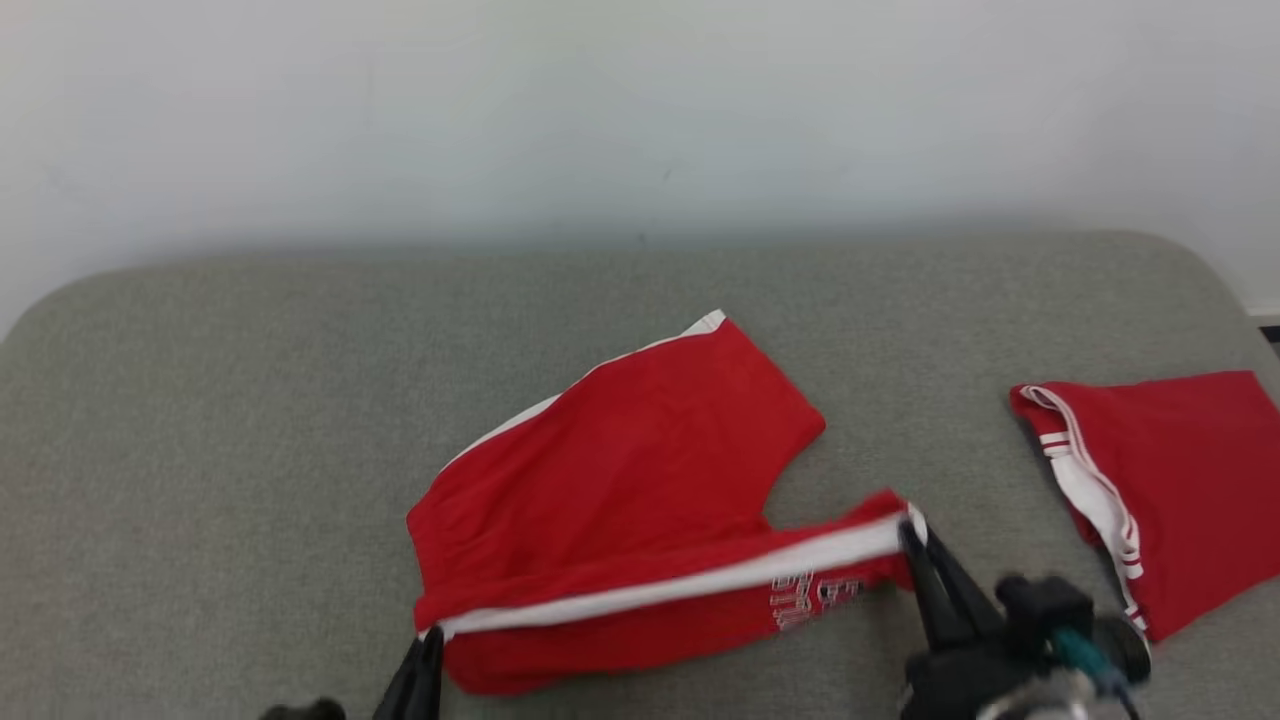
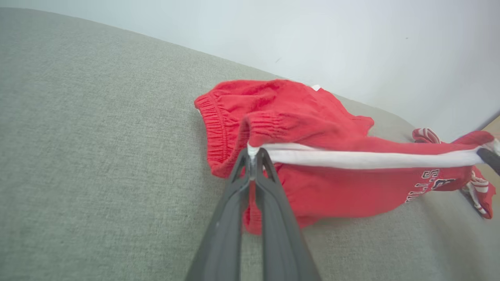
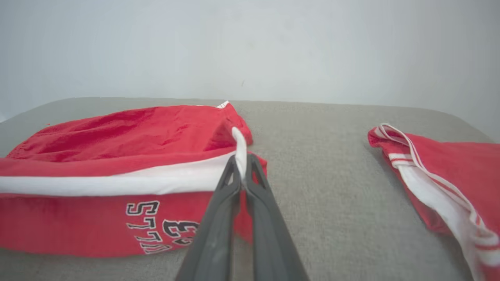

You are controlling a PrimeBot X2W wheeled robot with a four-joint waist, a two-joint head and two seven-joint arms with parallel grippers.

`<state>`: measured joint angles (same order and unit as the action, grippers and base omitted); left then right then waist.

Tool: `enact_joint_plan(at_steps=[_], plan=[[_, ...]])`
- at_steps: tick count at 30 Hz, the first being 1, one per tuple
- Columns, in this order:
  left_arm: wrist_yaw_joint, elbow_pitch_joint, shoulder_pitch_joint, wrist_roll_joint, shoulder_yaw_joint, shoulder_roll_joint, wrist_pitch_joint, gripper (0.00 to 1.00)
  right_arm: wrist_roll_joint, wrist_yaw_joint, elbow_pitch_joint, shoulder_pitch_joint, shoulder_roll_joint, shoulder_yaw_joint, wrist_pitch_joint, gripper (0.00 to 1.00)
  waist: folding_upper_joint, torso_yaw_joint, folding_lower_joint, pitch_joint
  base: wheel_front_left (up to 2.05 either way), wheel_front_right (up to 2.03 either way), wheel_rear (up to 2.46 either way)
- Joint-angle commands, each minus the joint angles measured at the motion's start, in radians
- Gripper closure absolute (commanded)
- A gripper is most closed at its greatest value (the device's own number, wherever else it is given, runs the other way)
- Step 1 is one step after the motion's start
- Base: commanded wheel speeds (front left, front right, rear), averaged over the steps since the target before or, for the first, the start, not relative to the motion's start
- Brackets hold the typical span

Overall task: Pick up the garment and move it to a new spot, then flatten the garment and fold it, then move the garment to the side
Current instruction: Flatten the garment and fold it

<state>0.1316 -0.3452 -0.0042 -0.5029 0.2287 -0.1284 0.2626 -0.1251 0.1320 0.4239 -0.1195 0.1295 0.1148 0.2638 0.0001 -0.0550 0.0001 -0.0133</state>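
garment: red shorts (image 1: 620, 470), on the grey cushion (image 1: 200, 450), middle of its near edge; far leg lies flat, pointing toward the far edge.
held part: near side seam with the white stripe (image 1: 680, 585), raised off the cushion and stretched taut between both grippers; black lettering hangs just below it.
left gripper (image 1: 430, 635): clenched on the waistband end of the stripe, by the near edge.
right gripper (image 1: 910, 530): clenched on the leg-hem end of the stripe, toward the right edge.
other item: second red garment (image 1: 1170, 480), at the cushion's right edge, well apart from the shorts, not touched.
done, judged: shorts look mostly spread out; a lengthwise fold seems under way.
can't tell: whether this spot is already the new one.
left, judged: carry the held seam over to the far side, lay it down, let go, smooth it, then shift the folded shorts to the side.
risk: loose cloth under the stripe sags and may bunch.
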Motion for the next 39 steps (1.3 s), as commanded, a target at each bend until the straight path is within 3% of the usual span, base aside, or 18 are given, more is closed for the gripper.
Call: enact_joint_plan(at_steps=[1,14,18,27,35,36,37,38,39], plan=[[-0.002,0.007,-0.023,-0.002,0.002,-0.001,0.003,1.00,0.005,-0.003,0.010,-0.039,0.007,0.002,0.000,1.00,-0.0001,0.031,-0.0001,-0.052,0.00,0.00,0.00],[-0.002,0.007,-0.291,-0.016,0.050,0.024,0.003,1.00,0.051,-0.003,0.240,-0.459,0.077,-0.050,0.000,1.00,-0.0001,0.174,-0.0001,-0.237,0.00,0.00,0.00],[-0.002,0.009,-0.353,-0.022,0.040,0.041,0.003,1.00,0.061,-0.003,0.301,-0.549,0.101,-0.018,0.000,1.00,-0.0001,0.206,-0.0001,-0.277,0.00,0.00,0.00],[-0.002,-0.021,-0.481,-0.015,0.092,0.068,0.003,1.00,0.064,-0.003,0.449,-0.753,0.164,0.045,0.000,1.00,-0.0001,0.248,-0.0001,-0.367,0.00,0.00,0.00],[-0.002,-0.053,-0.527,-0.019,0.115,0.075,0.003,1.00,0.077,-0.003,0.551,-0.826,0.167,0.054,0.000,1.00,-0.0001,0.256,-0.0001,-0.393,0.00,0.00,0.00],[-0.002,-0.054,-0.531,-0.020,0.118,0.076,0.003,1.00,0.080,-0.003,0.559,-0.835,0.166,0.051,0.000,0.96,-0.0001,0.256,-0.0001,-0.395,0.00,0.00,0.00],[-0.002,-0.057,-0.534,-0.021,0.123,0.076,0.003,1.00,0.082,-0.003,0.567,-0.844,0.164,0.045,0.000,0.83,-0.0001,0.257,-0.0001,-0.397,0.00,0.00,0.00],[-0.002,-0.061,-0.535,-0.022,0.128,0.077,0.003,1.00,0.084,-0.003,0.572,-0.848,0.163,0.040,0.000,0.54,-0.0001,0.257,-0.0001,-0.399,0.00,0.00,0.00],[-0.002,-0.063,-0.533,-0.023,0.130,0.077,0.003,1.00,0.081,-0.003,0.571,-0.850,0.159,0.032,0.000,0.05,-0.0001,0.257,-0.0001,-0.401,0.00,0.00,0.00]])
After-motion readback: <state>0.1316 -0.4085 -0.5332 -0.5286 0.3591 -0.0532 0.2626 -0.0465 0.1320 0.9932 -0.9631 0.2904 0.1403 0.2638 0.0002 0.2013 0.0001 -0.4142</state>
